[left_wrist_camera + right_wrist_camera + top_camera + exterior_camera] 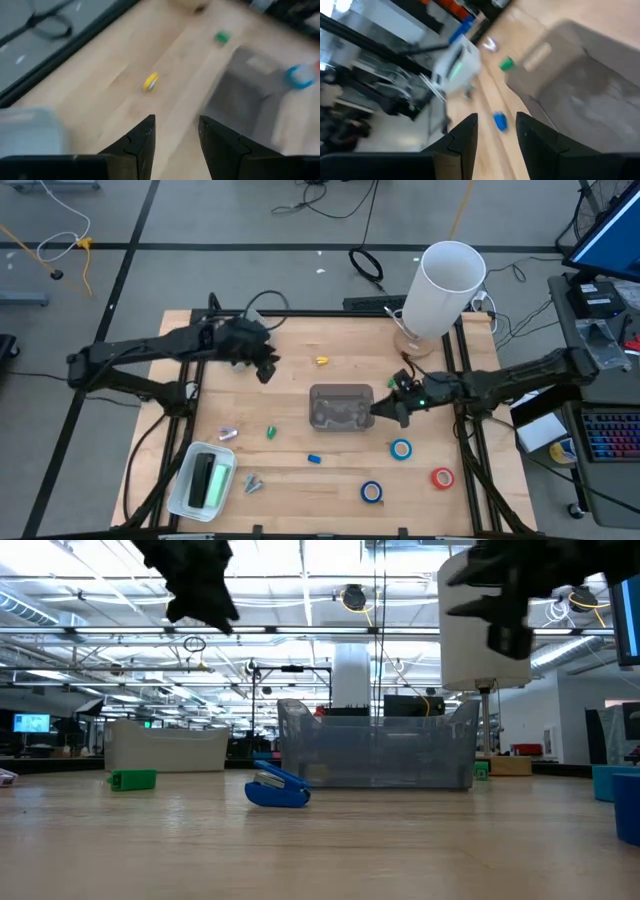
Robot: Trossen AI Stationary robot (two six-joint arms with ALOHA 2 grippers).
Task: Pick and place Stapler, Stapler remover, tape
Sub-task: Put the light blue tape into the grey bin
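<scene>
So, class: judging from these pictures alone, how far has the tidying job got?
Nothing looks done: the clear bin seems empty. Nothing is in hand; the left gripper and right gripper are open and hold nothing. Left: three tape rolls on the table, plus scattered small items.

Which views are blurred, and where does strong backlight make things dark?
Left wrist view: motion-blurred, the small yellow object smeared. Right wrist view: also blurred, the clear plastic bin soft. Low view: bright ceiling lights leave both arms as dark silhouettes. High view: sharp, evenly lit.
</scene>
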